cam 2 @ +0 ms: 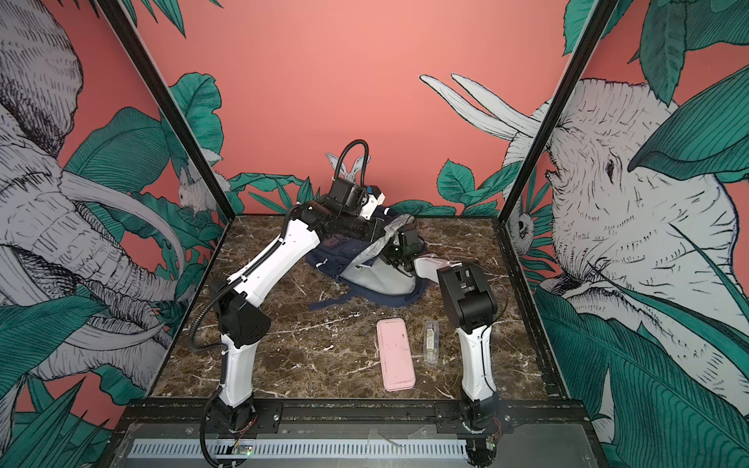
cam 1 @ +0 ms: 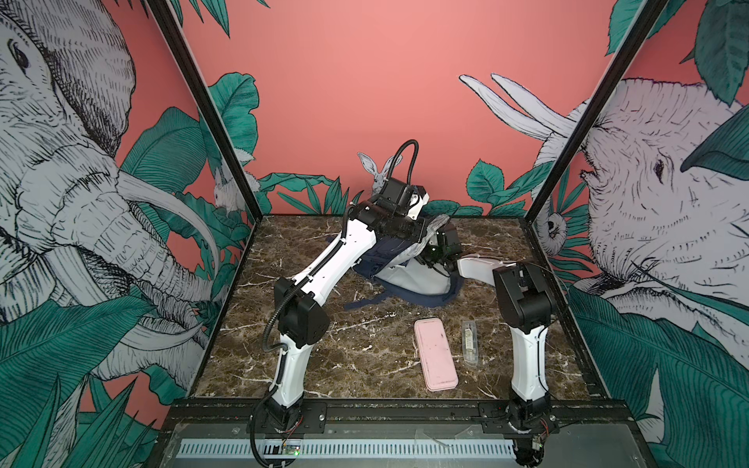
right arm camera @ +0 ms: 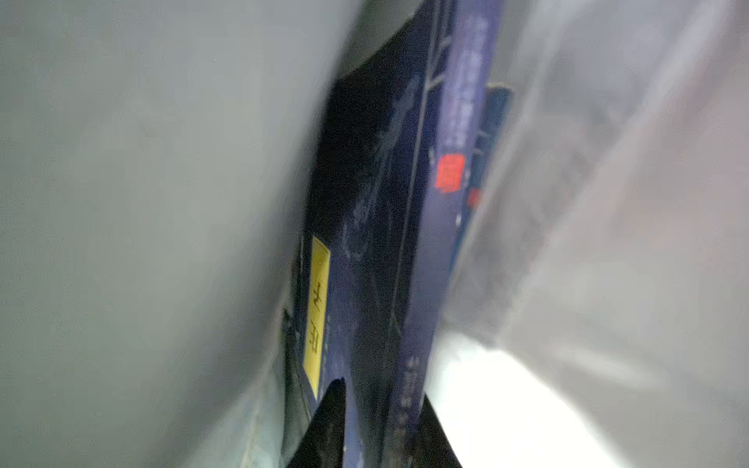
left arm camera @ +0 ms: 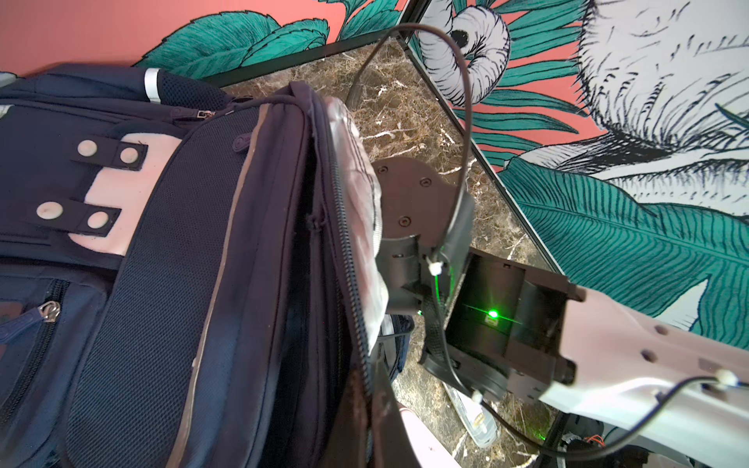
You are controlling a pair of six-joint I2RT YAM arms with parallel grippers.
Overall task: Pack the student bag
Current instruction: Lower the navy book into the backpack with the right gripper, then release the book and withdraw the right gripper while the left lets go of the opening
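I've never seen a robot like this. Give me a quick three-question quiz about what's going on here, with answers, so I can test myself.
1. True or false: the pink case lies on the table, outside the student bag.
2. Where is the right gripper? A) over the pink case B) inside the student bag C) parked at the table's front edge
3. What sits between its fingers?
Key: 1 true; 2 B; 3 a navy book with a yellow label.
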